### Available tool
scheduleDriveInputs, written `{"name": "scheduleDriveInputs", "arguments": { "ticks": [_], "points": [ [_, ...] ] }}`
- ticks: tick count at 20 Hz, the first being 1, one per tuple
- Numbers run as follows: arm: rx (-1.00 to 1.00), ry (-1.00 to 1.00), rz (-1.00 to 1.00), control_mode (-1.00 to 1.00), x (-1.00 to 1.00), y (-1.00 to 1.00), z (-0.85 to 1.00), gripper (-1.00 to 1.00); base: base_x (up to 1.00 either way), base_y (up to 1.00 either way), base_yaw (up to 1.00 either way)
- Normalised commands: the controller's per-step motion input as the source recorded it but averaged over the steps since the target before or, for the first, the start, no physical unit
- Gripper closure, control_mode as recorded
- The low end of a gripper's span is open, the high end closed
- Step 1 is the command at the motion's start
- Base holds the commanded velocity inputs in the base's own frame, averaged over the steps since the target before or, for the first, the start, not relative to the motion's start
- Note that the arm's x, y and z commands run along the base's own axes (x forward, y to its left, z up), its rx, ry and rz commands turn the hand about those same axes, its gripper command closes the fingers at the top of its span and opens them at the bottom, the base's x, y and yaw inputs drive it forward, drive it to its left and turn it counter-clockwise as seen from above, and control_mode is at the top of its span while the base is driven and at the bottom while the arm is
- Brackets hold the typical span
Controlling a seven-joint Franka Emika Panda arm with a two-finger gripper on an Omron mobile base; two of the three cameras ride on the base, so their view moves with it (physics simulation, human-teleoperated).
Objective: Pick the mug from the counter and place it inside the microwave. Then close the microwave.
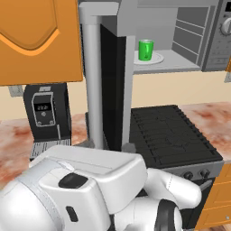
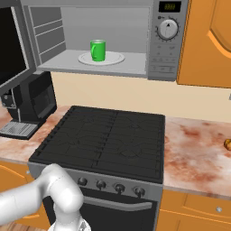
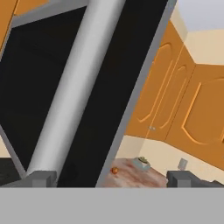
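Left base view: the small bright green cylindrical mug [image 1: 145, 49] stands upright on the white turntable plate [image 1: 155, 59] inside the grey boxy microwave [image 1: 212, 40], its dark glass door [image 1: 112, 90] swung open.

Right base view: the mug [image 2: 98, 50] sits centred on the plate [image 2: 115, 58], above the black ridged stove [image 2: 106, 140] beside the mottled pinkish counter [image 2: 198, 153].

Hand view: the gripper [image 3: 111, 178] has its fingertips [image 3: 41, 178] wide apart, holding nothing, close to the door's grey bar handle [image 3: 74, 87].

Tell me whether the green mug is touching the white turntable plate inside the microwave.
Touching. In the right base view the small bright green cylindrical mug stands upright with its base on the round white turntable plate, no gap beneath it.

Bright green mug [image 2: 98, 49], grey microwave [image 2: 165, 49], black stove top [image 2: 106, 140], red-mottled beige counter [image 2: 196, 151], possibly orange lump [image 2: 228, 144]
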Motion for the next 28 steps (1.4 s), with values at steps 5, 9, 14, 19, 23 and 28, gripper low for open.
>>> {"name": "scheduleDriveInputs", "arguments": {
  "ticks": [5, 9, 14, 19, 23, 28],
  "points": [
    [0.0, 0.0, 0.0, -1.0, 0.14, 0.0, 0.0, -1.0, 0.0, 0.0, 0.0],
    [0.0, 0.0, 0.0, -1.0, 0.11, 0.0, -0.04, -1.0, 0.0, 0.0, 0.0],
    [-0.02, -0.02, 0.0, -1.0, 0.23, 0.0, -0.11, -1.0, 0.0, 0.0, 0.0],
    [-0.02, -0.04, 0.0, -1.0, 0.14, 0.09, -0.03, -1.0, 0.0, 0.0, 0.0],
    [-0.04, -0.1, 0.0, -1.0, 0.06, 0.04, 0.0, -1.0, 0.0, 0.0, 0.0],
    [-0.07, -0.17, 0.0, -1.0, 0.01, 0.3, -0.14, -1.0, 0.0, 0.0, 0.0]
  ]
}}
